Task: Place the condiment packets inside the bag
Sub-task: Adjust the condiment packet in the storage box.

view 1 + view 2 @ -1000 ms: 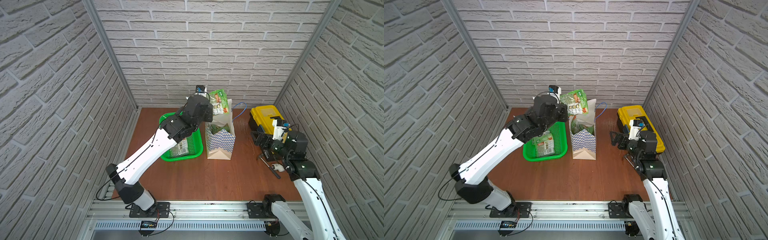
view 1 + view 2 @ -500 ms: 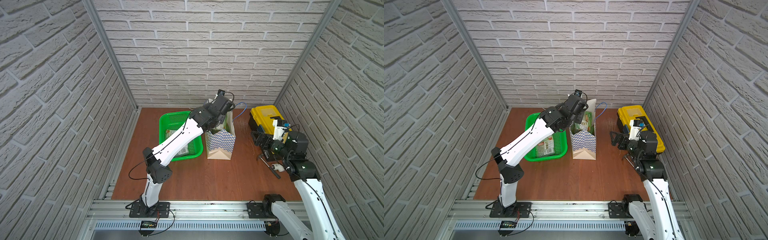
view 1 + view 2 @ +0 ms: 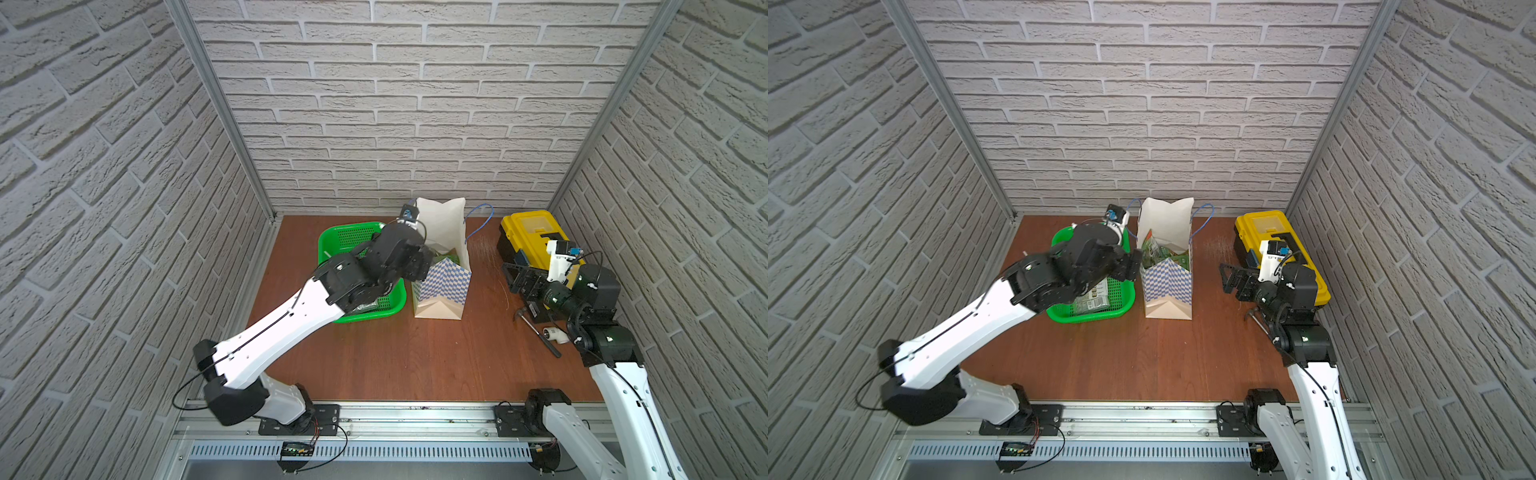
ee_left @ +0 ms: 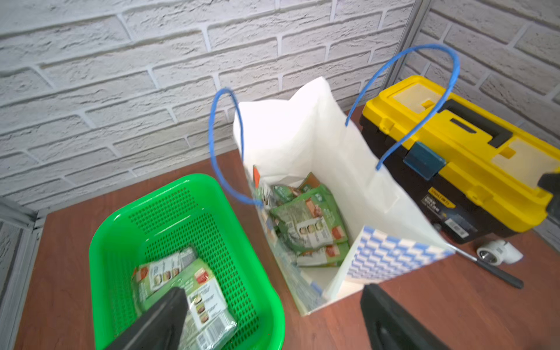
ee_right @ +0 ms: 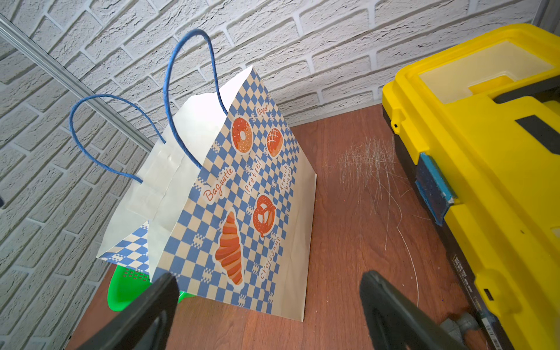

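I have my left arm (image 3: pixel 282 328) stretched long from its base toward about one o'clock in both top views. Its wrist is bent downward, and the left gripper (image 4: pixel 272 300) has its two dark fingers (image 4: pixel 163 315) spread wide with nothing between them. My right arm (image 3: pixel 623 399) rises toward twelve o'clock and folds at the elbow, with the right gripper (image 5: pixel 269 280) aimed near ten o'clock, jaws wide and empty.

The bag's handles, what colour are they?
Blue. The handles show best in the right wrist view.
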